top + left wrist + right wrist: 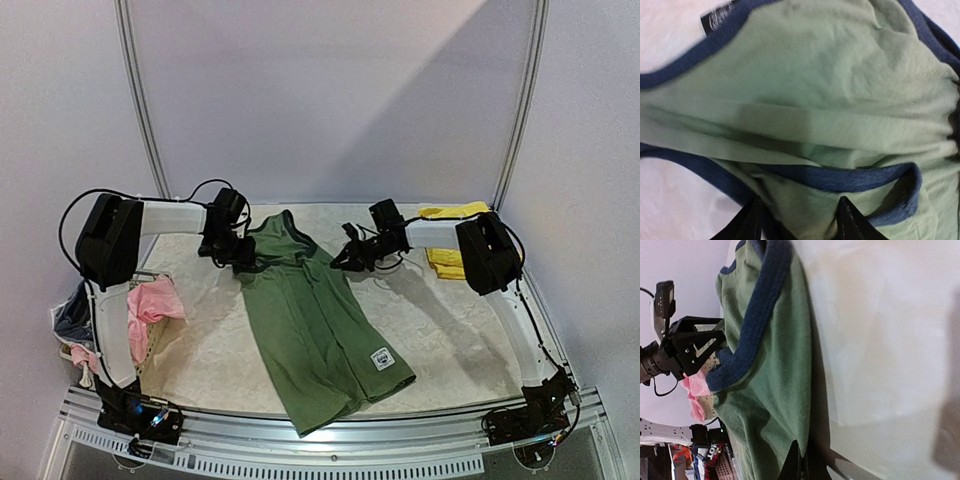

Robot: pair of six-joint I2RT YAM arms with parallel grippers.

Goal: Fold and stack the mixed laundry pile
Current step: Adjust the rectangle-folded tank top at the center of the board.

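Note:
The olive-green sleeveless top (310, 320) with navy trim lies spread on the table, its white hem patch (383, 358) toward the near right. My left gripper (236, 254) is at the top's left armhole. In the left wrist view its fingers (752, 222) stand apart, and the left gripper (800, 201) straddles bunched green cloth (805, 110) under a navy band. My right gripper (342, 260) is shut on the top's right side edge; in the right wrist view the right gripper (802, 452) pinches the green fabric (775, 390). Yellow shorts (447, 258) lie at the far right, partly behind the right arm.
A pale mesh laundry basket (68, 352) hangs off the table's left edge, holding a pink piece (152, 300) and a blue-grey piece (75, 315). White walls and a metal frame close the back and sides. The arm bases sit on the near rail.

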